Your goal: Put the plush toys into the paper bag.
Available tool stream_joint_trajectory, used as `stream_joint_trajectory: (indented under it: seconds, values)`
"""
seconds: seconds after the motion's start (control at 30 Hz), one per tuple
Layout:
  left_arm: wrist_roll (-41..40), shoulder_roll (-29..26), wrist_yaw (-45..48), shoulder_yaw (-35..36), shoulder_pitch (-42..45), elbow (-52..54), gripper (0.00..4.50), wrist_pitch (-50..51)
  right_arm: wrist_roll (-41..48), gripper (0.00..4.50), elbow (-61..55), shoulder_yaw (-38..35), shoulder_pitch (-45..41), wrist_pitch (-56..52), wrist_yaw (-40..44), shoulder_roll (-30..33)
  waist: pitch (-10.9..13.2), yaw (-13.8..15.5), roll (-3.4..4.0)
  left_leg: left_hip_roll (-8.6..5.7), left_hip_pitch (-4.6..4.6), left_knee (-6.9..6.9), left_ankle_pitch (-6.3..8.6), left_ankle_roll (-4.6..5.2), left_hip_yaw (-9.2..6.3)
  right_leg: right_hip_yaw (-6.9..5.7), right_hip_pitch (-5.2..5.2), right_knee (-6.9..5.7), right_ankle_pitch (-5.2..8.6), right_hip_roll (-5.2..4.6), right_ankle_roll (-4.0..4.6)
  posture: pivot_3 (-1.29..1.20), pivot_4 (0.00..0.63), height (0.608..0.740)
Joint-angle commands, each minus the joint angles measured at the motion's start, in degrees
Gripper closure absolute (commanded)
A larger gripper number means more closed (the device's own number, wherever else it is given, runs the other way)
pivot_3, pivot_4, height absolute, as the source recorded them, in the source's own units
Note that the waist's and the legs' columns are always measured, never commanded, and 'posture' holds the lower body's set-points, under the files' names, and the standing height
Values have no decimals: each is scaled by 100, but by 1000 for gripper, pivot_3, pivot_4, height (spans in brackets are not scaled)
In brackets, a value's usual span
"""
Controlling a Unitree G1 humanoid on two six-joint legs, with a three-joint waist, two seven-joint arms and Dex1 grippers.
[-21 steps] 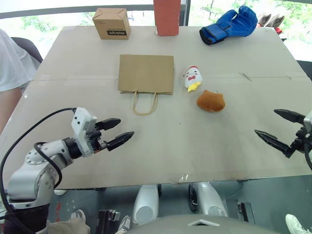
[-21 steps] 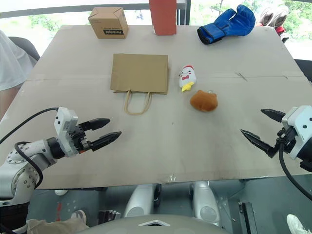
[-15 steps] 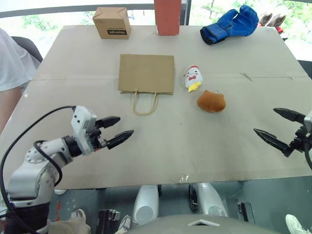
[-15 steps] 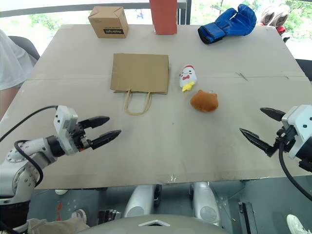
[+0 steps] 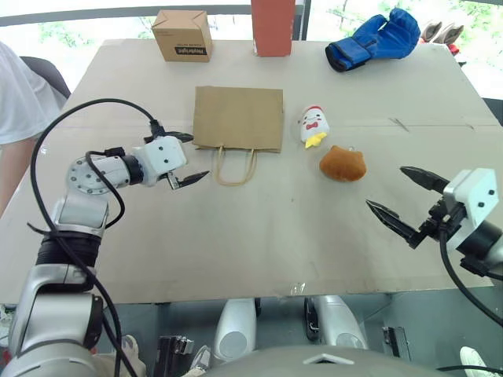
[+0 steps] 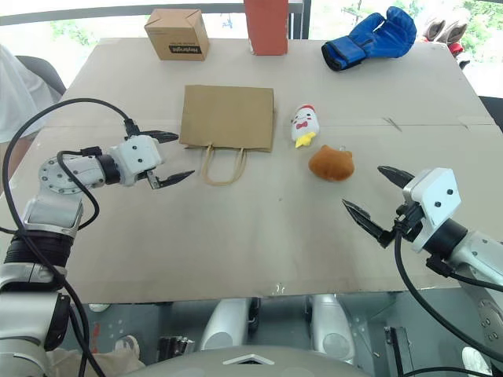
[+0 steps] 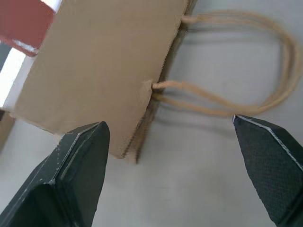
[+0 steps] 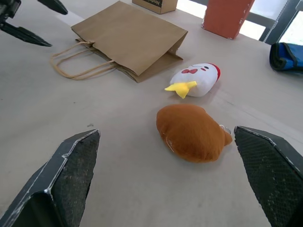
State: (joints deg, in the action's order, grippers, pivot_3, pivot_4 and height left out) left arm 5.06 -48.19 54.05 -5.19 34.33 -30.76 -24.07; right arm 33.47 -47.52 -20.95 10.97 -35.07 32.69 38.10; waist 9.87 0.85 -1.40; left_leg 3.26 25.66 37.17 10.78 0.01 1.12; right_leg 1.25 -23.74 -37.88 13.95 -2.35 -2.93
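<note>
The brown paper bag (image 5: 238, 118) lies flat on the table, its two loop handles (image 5: 236, 166) pointing toward me. Just right of it lies the white chick plush (image 5: 312, 126), and the orange-brown plush (image 5: 342, 163) sits a little nearer and further right. My left gripper (image 5: 196, 156) is open just left of the bag's handles, its fingers either side of the bag's near left corner (image 7: 137, 151) in the left wrist view. My right gripper (image 5: 386, 187) is open and empty, a short way right of and nearer than the orange-brown plush (image 8: 191, 132).
A small printed cardboard box (image 5: 181, 35), a tall red box (image 5: 272, 27) and a blue boxing glove (image 5: 371, 39) stand along the table's far edge. A person's white sleeve (image 5: 20, 94) shows at the left. The table's near edge (image 5: 236, 289) is a good way nearer than both grippers.
My left gripper has moved forward and right to the bag's handles. My right gripper has moved in to the left, closer to the orange-brown plush. Both stay open.
</note>
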Motion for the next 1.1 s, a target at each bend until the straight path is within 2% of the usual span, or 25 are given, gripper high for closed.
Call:
stream_joint_trajectory:
  seconds: [0.03,0.27,0.53,0.63,0.73,0.77,0.87,0.9,1.0,1.07,1.1]
  values:
    - [380,129,-188,-235,553,-807,0,-966,-33,75,-342,-18,41,36,-226,-39,0,2,-1,0,1,1,0,0,0,0,0,-1,0,0,-1,0,150,714]
    - [749,378,-543,-501,1286,-2046,0,-1878,-53,75,-578,-66,327,77,-461,-145,-2,-5,-5,1,0,3,0,0,-1,0,1,-4,-12,4,-23,0,150,714]
    - [718,845,-330,-692,1543,-2510,0,-2563,-103,75,-622,-2,383,142,-573,-204,-3,-6,-6,1,2,11,0,1,-1,1,3,-6,-13,4,-24,0,150,714]
    - [566,1054,-70,-713,1580,-2564,817,-2553,-128,0,-608,27,370,146,-581,-205,-3,-7,-6,2,0,11,0,1,-2,1,3,-9,-13,6,-24,0,150,714]
    - [157,1278,403,-590,1492,-2451,2173,-2238,-150,0,-643,90,339,126,-631,-215,-3,-5,-7,2,1,12,0,1,-2,1,3,-9,-14,6,-24,0,150,714]
    - [-354,1398,845,-405,1395,-2212,2954,-1624,-213,0,-674,129,317,148,-662,-207,-3,-7,-7,2,2,15,0,1,-3,1,4,-10,-14,6,-24,0,150,714]
    - [-1868,1520,1812,47,992,-894,3976,748,21,733,-529,191,167,-142,-818,-278,-3,-28,-7,3,1,15,0,1,-5,2,4,-13,-14,7,-23,0,150,714]
    - [-2106,1498,1881,112,871,-489,4467,1296,55,1262,-491,202,134,-202,-850,-291,-3,-53,-6,6,2,15,0,1,-6,1,4,-13,-14,8,-22,0,150,714]
    - [-3113,1414,1472,326,481,1283,4500,3800,-143,2769,-364,622,-213,-209,-973,-342,-3,-103,-6,8,1,16,-1,1,-16,0,5,-17,-14,13,-23,0,150,714]
    - [-3676,1433,967,489,329,2224,4500,5049,-287,3803,-249,1074,-532,-256,-1057,-403,-3,-144,-6,9,1,20,-1,1,-20,0,6,-19,-13,18,-23,0,150,714]
    - [-3911,1466,690,592,290,2577,4500,5566,-388,4142,-179,1291,-679,-272,-1094,-429,-3,-151,-6,9,0,21,-1,1,-23,-1,9,-21,-13,18,-24,0,150,714]
